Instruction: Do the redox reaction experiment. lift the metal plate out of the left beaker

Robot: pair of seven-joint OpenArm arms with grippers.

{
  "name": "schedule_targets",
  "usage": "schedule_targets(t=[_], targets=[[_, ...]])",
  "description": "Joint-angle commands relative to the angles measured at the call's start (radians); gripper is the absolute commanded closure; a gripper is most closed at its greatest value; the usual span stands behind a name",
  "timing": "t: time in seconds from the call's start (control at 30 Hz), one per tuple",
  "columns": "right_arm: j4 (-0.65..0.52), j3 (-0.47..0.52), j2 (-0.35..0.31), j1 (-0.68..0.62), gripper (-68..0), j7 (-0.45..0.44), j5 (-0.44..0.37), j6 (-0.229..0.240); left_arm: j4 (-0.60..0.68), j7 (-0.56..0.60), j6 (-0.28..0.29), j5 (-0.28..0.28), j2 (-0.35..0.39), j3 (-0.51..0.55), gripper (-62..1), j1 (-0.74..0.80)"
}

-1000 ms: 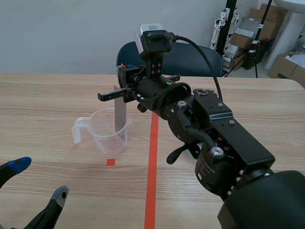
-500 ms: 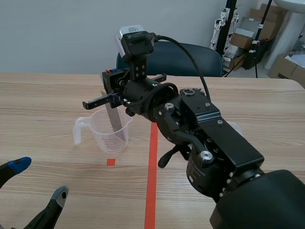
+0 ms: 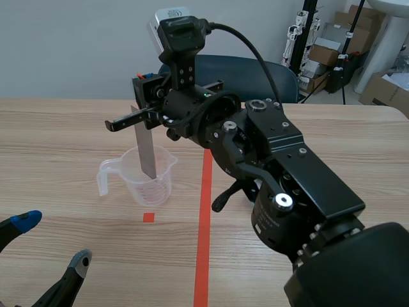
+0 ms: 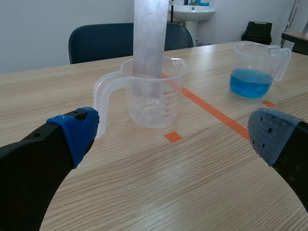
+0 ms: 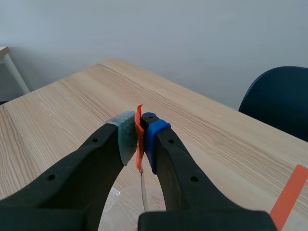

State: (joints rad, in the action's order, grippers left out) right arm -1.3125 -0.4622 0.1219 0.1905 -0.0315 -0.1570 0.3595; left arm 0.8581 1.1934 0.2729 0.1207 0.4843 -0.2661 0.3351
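A clear plastic beaker [image 3: 142,185] with a handle stands left of the tape line, and is seen close up as the beaker [image 4: 155,98] in the left wrist view. A grey metal plate [image 3: 147,148] hangs upright, its lower end still below the rim and off the beaker's floor [image 4: 148,57]. My right gripper [image 3: 146,91] is shut on the plate's top; the right wrist view shows the gripper [image 5: 138,134] pinching a taped edge, with the thin plate [image 5: 144,191] below. My left gripper [image 3: 52,242] rests open near the front left, with the left gripper [image 4: 173,135] short of the beaker.
A second beaker with blue liquid [image 4: 256,72] stands right of the orange-red tape line [image 3: 203,224]. The right arm's bulk [image 3: 294,192] covers the table's right half. A dark blue chair [image 3: 255,77] is behind the table, and boxes [image 3: 339,45] are at the back right.
My right gripper has shifted left and then risen with the plate. The plate, tilted half a second ago, now hangs straight with its lower end higher in the beaker. The left arm stayed put.
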Motion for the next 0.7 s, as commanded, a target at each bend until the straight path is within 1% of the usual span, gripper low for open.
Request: schedule_targets(t=[0.0, 0.23, 0.4, 0.67], targets=[[-0.014, -0.004, 0.034, 0.026, -3.2, -0.006, -0.008, 0.001, 0.018, 0.011, 0.002, 0.002, -0.007, 0.008, -62.3, -0.006], [-0.014, -0.004, 0.034, 0.025, -3.2, -0.006, -0.012, 0.001, 0.018, 0.011, 0.002, 0.002, -0.007, 0.008, -62.3, -0.006], [-0.014, -0.005, 0.034, 0.025, -3.2, 0.025, -0.065, 0.001, 0.018, 0.014, 0.002, 0.002, -0.007, 0.008, -62.3, -0.006], [-0.014, -0.052, 0.034, 0.020, -3.2, 0.060, -0.064, 0.002, 0.018, 0.015, 0.002, 0.003, -0.007, 0.008, -62.3, -0.006]])
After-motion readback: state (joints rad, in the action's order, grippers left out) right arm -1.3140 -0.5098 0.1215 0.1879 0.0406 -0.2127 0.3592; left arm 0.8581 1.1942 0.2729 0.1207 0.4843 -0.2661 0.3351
